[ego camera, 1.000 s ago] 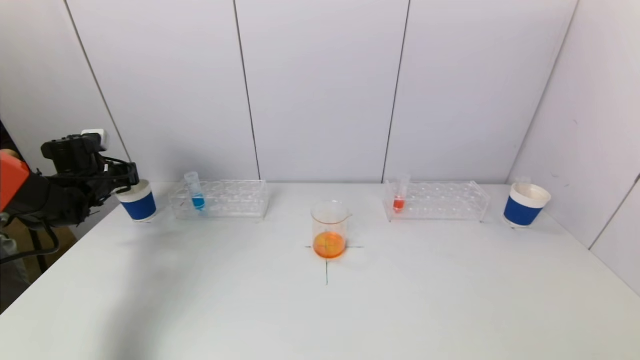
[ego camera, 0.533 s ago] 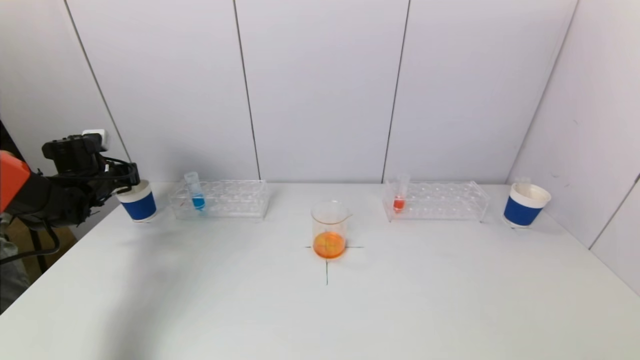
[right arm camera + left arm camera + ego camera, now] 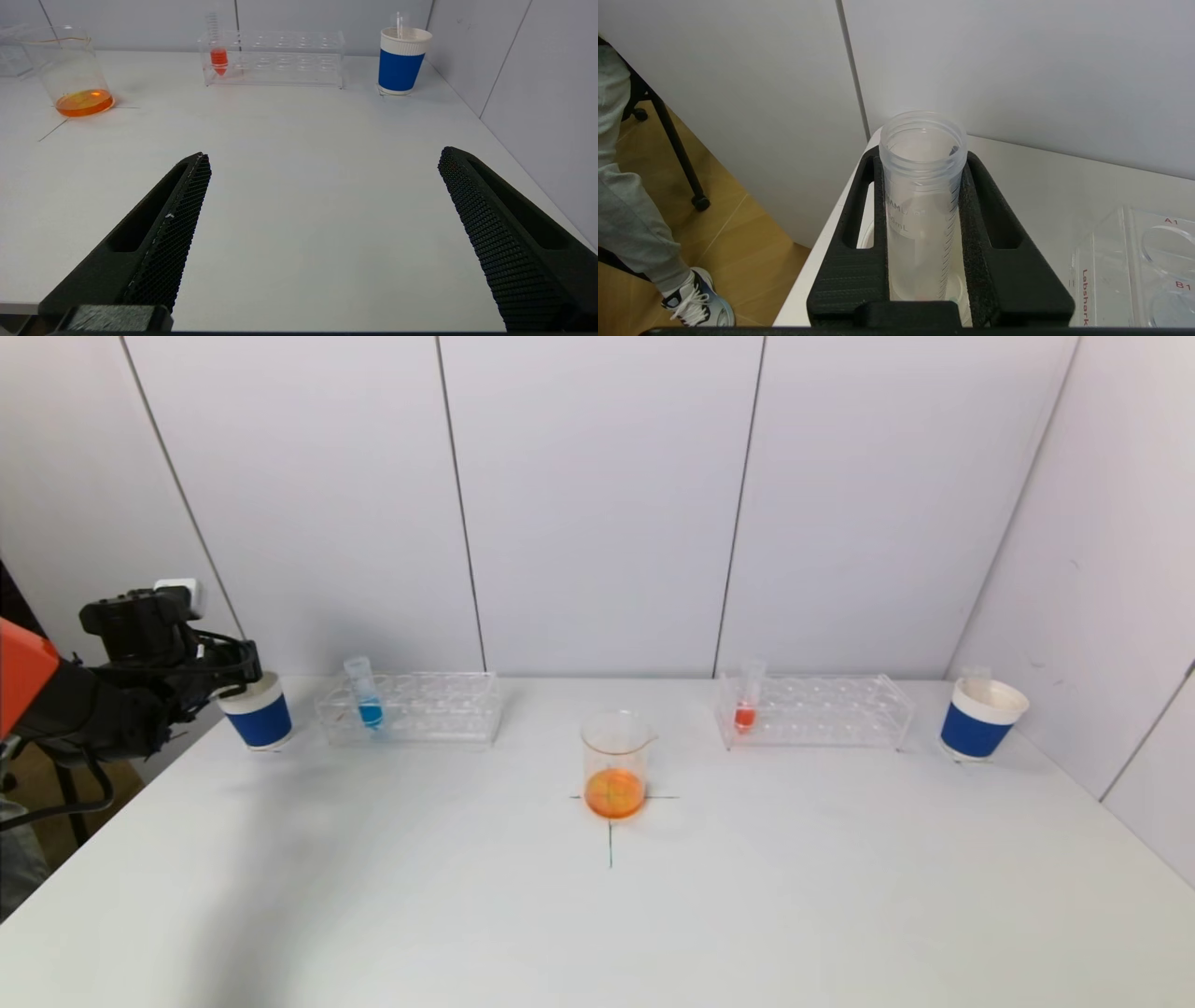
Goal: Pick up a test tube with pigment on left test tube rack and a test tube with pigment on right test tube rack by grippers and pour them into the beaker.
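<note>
My left gripper (image 3: 245, 663) is at the far left, over a blue and white paper cup (image 3: 259, 714). It is shut on an empty clear test tube (image 3: 920, 196), held upright with its open mouth up, and the cup's white rim (image 3: 866, 238) shows beneath. The left rack (image 3: 411, 707) holds a tube with blue pigment (image 3: 366, 695). The right rack (image 3: 822, 709) holds a tube with red pigment (image 3: 747, 695). The glass beaker (image 3: 614, 765) at the table's middle holds orange liquid. My right gripper (image 3: 324, 153) is open and empty, well above the table's near right, out of the head view.
A second blue and white cup (image 3: 980, 719) stands at the far right with a clear tube in it (image 3: 399, 23). White wall panels close the back and right. The table's left edge (image 3: 817, 261) drops to the floor, where a person's leg and shoe show.
The left arm has not moved. The gripper stays over the left cup with the tube in it. Nothing has moved.
</note>
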Motion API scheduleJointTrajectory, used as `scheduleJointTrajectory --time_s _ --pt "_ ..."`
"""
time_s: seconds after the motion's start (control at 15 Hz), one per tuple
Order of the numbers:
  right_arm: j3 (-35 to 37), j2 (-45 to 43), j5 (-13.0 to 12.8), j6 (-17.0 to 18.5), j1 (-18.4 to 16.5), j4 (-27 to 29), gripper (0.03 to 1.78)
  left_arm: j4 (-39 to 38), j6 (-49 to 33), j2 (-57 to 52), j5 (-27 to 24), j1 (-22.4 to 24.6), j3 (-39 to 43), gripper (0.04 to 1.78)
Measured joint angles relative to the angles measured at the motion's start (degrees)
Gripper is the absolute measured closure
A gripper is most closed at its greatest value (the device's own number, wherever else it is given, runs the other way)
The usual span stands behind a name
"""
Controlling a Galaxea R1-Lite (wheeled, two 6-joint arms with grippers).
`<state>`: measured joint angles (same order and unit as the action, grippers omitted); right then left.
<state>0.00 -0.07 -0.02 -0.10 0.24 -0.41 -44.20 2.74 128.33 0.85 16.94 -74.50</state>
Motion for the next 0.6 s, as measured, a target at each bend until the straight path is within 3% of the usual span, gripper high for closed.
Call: scheduleJointTrajectory --time_s 0.2,0.6 --pt "0.0 0.0 0.0 0.0 0.0 0.0 0.04 0.0 0.0 0.0 -0.4 0.0 0.0 1.14" --pt "0.0 0.0 0.0 0.0 0.0 0.0 0.04 -0.1 0.1 -0.2 -0.6 0.0 -0.1 0.26"
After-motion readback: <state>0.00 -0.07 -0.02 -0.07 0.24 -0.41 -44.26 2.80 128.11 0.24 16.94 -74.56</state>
